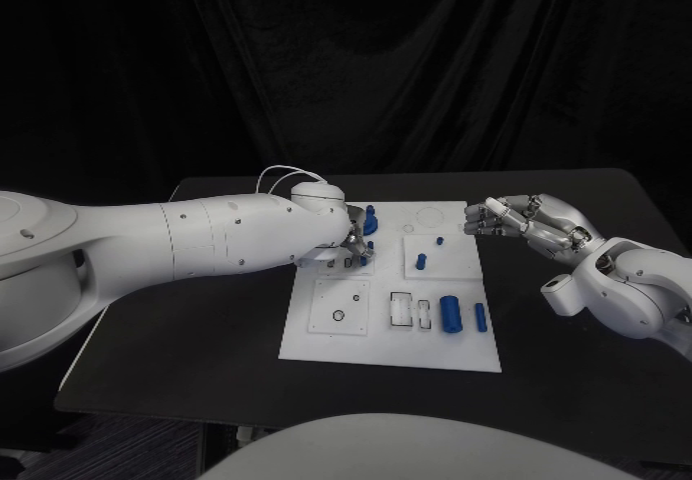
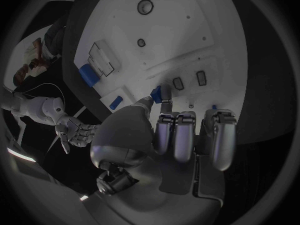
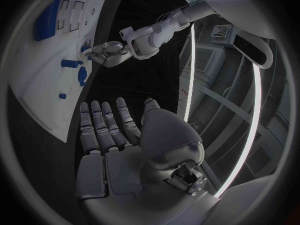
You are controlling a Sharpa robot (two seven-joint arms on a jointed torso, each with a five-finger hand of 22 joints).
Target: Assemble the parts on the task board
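White rectangular task board (image 1: pixel 325 340) lies mid black desk (image 1: pixel 188 330); a large blue cylinder part (image 1: pixel 450 313) lies loose on its near-right area. Left hand (image 1: pixel 346 248) pinches a small blue block part (image 2: pixel 156 94) over the board's far-left area. Right hand (image 1: pixel 531 225) hovers empty, fingers spread, beside the far-right edge.

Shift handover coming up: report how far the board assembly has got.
Done: hard to confirm; a small blue part sits mid task board. In hand: the left robot hand pinches a blue piece at the board's far-left area. Left: a blue cylinder and slim blue part lie loose. The right robot hand hovers open beside the board.
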